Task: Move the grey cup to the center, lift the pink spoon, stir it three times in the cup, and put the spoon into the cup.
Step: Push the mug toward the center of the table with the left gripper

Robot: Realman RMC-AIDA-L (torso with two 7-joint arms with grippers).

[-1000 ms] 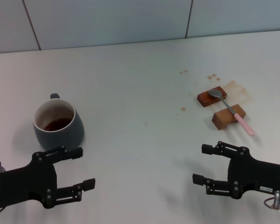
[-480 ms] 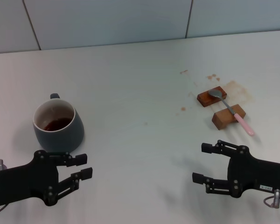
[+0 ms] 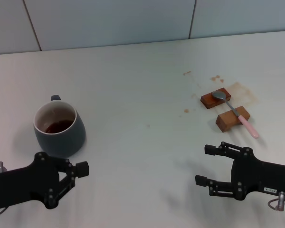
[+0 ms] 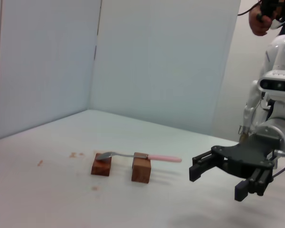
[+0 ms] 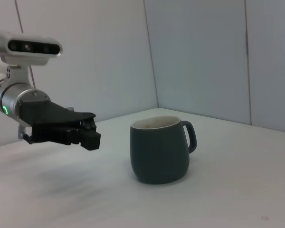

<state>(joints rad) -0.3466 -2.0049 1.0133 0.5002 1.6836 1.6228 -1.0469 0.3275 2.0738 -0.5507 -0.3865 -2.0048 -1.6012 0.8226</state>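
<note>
The grey cup (image 3: 57,128) stands upright on the left of the white table, handle to the far side, with brown liquid inside; it also shows in the right wrist view (image 5: 159,152). My left gripper (image 3: 78,170) is shut and empty, just in front of the cup and apart from it; it also shows in the right wrist view (image 5: 88,135). The pink spoon (image 3: 235,113) lies across two wooden blocks at the right, and shows in the left wrist view (image 4: 137,156). My right gripper (image 3: 204,165) is open and empty, nearer to me than the spoon.
The two brown wooden blocks (image 3: 215,98) (image 3: 232,118) hold the spoon off the table. Brown stains (image 3: 240,90) mark the table around them. A tiled wall (image 3: 133,19) runs along the far edge.
My left gripper's fingers have closed from wide open to shut, in place in front of the cup. The right arm, cup and spoon have not moved.
</note>
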